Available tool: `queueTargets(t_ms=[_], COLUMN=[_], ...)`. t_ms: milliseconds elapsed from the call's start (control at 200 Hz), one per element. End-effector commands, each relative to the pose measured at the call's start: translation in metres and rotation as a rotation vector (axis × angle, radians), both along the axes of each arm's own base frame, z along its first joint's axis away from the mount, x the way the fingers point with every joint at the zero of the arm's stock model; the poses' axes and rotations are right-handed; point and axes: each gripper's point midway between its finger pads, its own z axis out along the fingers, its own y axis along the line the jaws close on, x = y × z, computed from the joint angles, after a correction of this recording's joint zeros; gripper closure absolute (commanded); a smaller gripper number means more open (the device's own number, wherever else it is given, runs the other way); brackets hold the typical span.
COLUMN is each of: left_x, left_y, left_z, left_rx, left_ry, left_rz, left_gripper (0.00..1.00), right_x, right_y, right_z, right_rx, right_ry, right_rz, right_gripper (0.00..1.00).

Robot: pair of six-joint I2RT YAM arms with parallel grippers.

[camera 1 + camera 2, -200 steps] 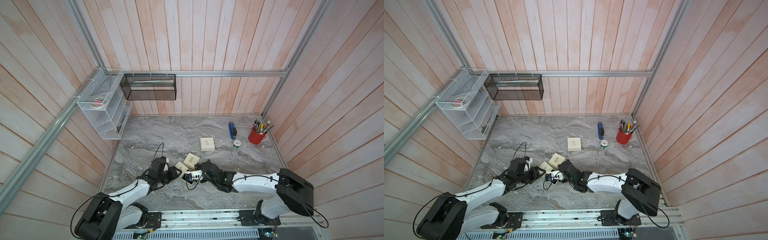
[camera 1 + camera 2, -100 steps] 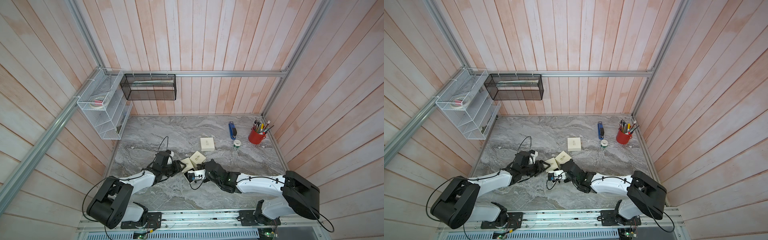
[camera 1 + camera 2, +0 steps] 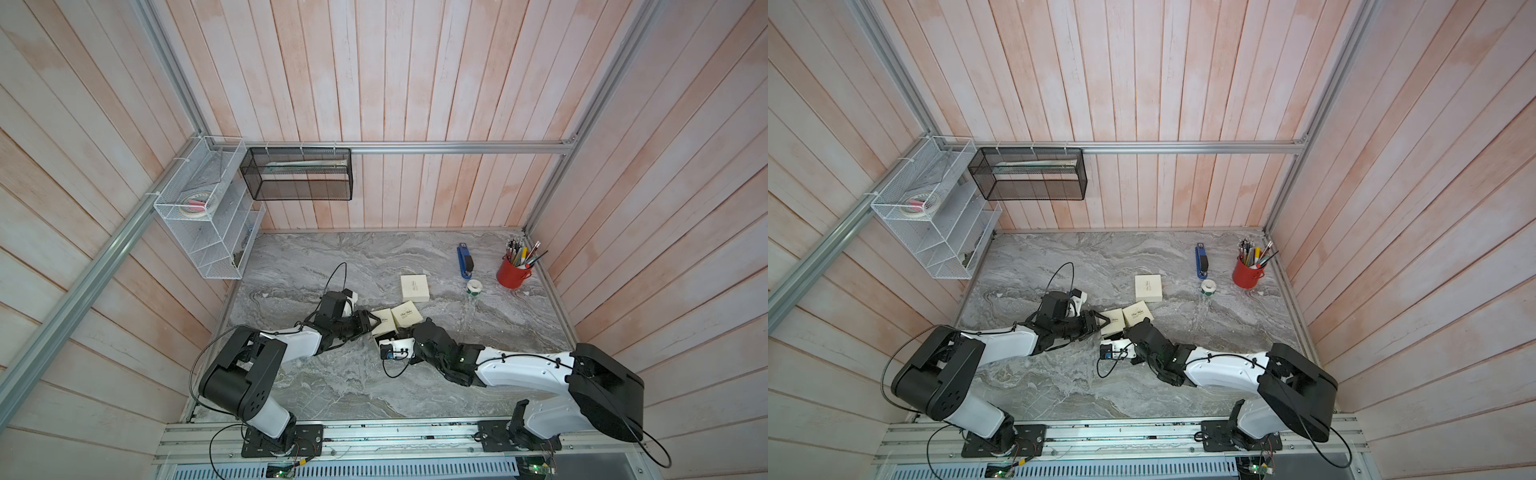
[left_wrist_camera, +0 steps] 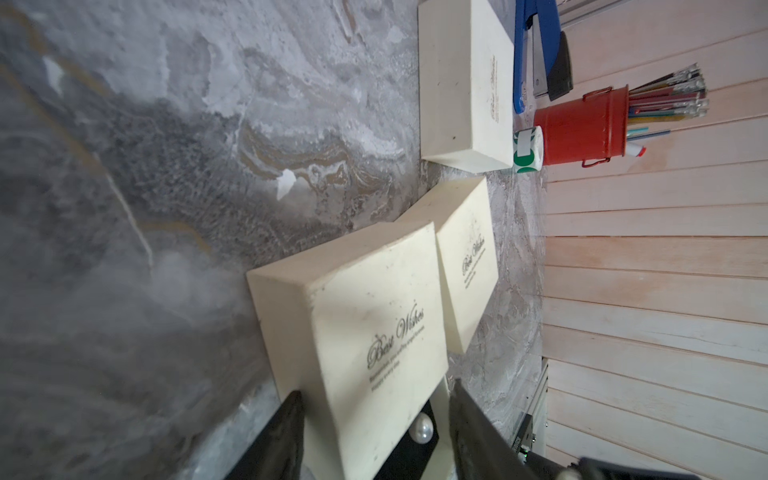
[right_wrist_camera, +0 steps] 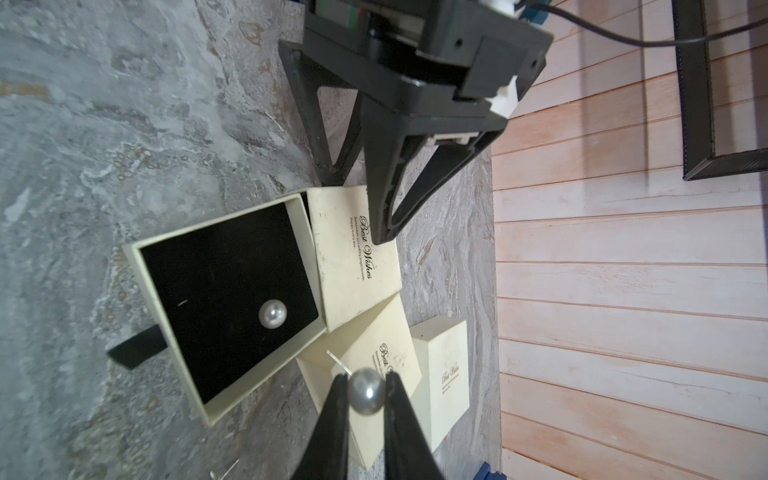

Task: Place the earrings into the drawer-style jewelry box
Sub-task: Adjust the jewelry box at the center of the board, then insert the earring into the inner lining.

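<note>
The right gripper [image 5: 366, 378] pinches one pearl earring [image 5: 366, 397] near the open drawer [image 5: 216, 224], ready to drop it by the second pearl [image 5: 272, 314] already inside. The left gripper [image 4: 374, 395] straddles the sleeve [image 4: 361, 332], seemingly steadying it so the box does not slide.

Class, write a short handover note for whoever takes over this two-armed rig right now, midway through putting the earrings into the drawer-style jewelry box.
Left gripper: part open around the cream cardboard sleeve of the jewelry box, apparently steadying it.
Right gripper: shut on a grey-white pearl earring, near the black-lined cream drawer, which stands pulled out of the sleeve, open.
Done: one white pearl earring lies in the drawer.
Left: set the held earring in, release, then probably slide the drawer shut. Other earrings, if any, are too small to make out.
</note>
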Motion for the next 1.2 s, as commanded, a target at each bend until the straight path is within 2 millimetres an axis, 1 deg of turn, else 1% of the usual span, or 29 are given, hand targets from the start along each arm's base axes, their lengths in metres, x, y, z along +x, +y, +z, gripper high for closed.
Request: queueTargets(t_ms=[0, 95, 215, 345, 470, 575, 775, 1035, 1190], left_x=[0.005, -0.003, -0.021, -0.037, -0.044, -0.044, -0.042, -0.039, -0.038], left_y=[0.0, 0.01, 0.016, 0.016, 0.013, 0.01, 0.003, -0.001, -0.002], left_z=[0.013, 0.014, 0.009, 0.004, 0.002, 0.002, 0.004, 0.001, -0.002], left_rx=[-0.012, -0.009, -0.021, -0.055, -0.079, -0.09, -0.125, -0.129, -0.131], left_ry=[-0.055, -0.05, -0.023, 0.008, 0.022, 0.022, 0.02, 0.024, 0.031], left_rz=[-0.015, 0.005, 0.011, -0.012, -0.034, -0.044, -0.069, -0.082, -0.086], left_gripper=[0.43, 0.43, 0.44, 0.49, 0.5, 0.52, 0.6, 0.65, 0.66], right_x=[-0.001, -0.002, -0.006, -0.007, -0.004, -0.002, 0.002, 0.005, 0.006], right_y=[0.002, 0.004, 0.01, 0.016, 0.021, 0.023, 0.026, 0.032, 0.035], right_z=[-0.005, -0.011, -0.016, -0.019, -0.019, -0.022, -0.029, -0.038, -0.041], right_rx=[-0.035, -0.077, -0.101, -0.122, -0.14, -0.166, -0.219, -0.259, -0.266], right_ry=[-0.011, -0.015, 0.001, 0.009, 0.015, 0.021, 0.023, 0.023, 0.024], right_rz=[0.039, 0.074, 0.118, 0.15, 0.159, 0.159, 0.146, 0.147, 0.151], right_gripper=[1.0, 1.0, 1.0, 1.0, 1.0, 1.0, 1.0, 1.0, 1.0])
